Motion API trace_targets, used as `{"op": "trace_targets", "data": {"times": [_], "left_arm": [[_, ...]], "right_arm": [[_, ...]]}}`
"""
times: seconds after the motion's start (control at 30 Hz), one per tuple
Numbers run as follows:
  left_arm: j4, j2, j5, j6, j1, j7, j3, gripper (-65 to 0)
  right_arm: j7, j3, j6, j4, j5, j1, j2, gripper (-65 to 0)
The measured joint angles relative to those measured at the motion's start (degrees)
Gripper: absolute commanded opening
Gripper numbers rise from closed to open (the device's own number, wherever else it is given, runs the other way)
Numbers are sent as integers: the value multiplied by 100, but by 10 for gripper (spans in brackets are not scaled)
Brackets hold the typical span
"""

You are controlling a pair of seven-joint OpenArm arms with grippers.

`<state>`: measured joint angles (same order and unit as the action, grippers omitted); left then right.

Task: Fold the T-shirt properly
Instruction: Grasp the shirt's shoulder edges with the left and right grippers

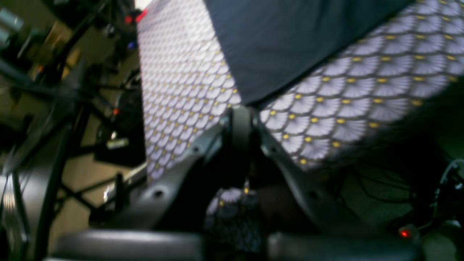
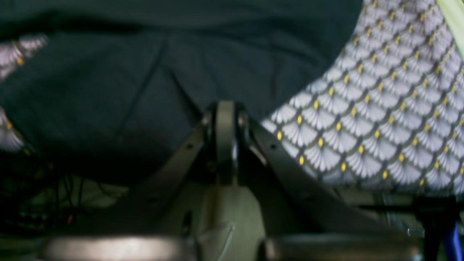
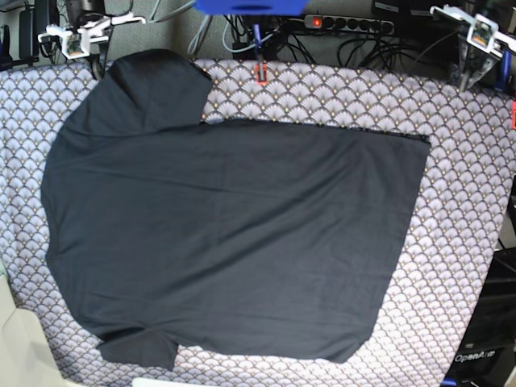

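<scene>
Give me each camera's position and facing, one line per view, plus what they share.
Base: overhead, looking down on the T-shirt spread flat on the tablecloth; no arm shows.
Left wrist: behind the shut left gripper, raised off the table edge, facing a shirt corner.
Right wrist: behind the shut right gripper, raised at the table edge, facing the shirt's near edge.
Shared: all three show shirt and tablecloth.

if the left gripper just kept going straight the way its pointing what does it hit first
Probably the near corner of the T-shirt, or the tablecloth just before it. In the left wrist view the shut left gripper aims right at that corner; the blur leaves depth unclear.
</scene>
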<state>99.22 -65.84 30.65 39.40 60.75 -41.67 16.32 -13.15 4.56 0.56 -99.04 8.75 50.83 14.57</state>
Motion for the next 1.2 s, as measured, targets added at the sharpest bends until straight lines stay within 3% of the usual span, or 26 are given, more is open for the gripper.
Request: {"op": "trace_targets", "data": {"times": [0.1,0.17,0.33,0.47,0.53,0.63,0.7,0.77,0.9,1.0,1.2], "left_arm": [[-13,26,273,4,-774,0,564,-650],[-70,98,651,-173,-1386,-24,1064,-650],[-643,647,1263,-780,-2649,153,2074,-650],[-861,927,1425,-909,-3136,468,2540,-650],[-852,1016,1419,-942,-3268,481,2557,-650],[-846,962,1475,-901,-3412,570,2535,-650],[-802,960,1462,-874,-3460,544,2509,-597],[-793,981,1443,-927,-3475,549,2533,-525],[-800,966,1460,-898,-3637,540,2538,-442],[-796,970,1473,-896,-3661,549,2538,-407],[-883,981,2065,-920,-3864,597,2577,-299]], "right_arm": [[212,-4,-2,-162,7,-122,105,-650],[380,-7,-9,-308,9,-188,157,-650],[898,-22,0,-809,4,-374,431,-650],[1528,-26,28,-909,17,-708,448,-650],[1628,-13,136,-909,28,-817,452,-650],[1926,37,743,-907,26,-942,326,-614],[1965,59,855,-907,26,-1025,72,-559],[2072,131,911,-907,24,-1019,17,-501],[2052,332,892,-907,24,-1016,-94,-422],[2065,439,898,-859,24,-1014,-125,-398],[2094,546,890,-664,57,-1001,-122,-369]]}}
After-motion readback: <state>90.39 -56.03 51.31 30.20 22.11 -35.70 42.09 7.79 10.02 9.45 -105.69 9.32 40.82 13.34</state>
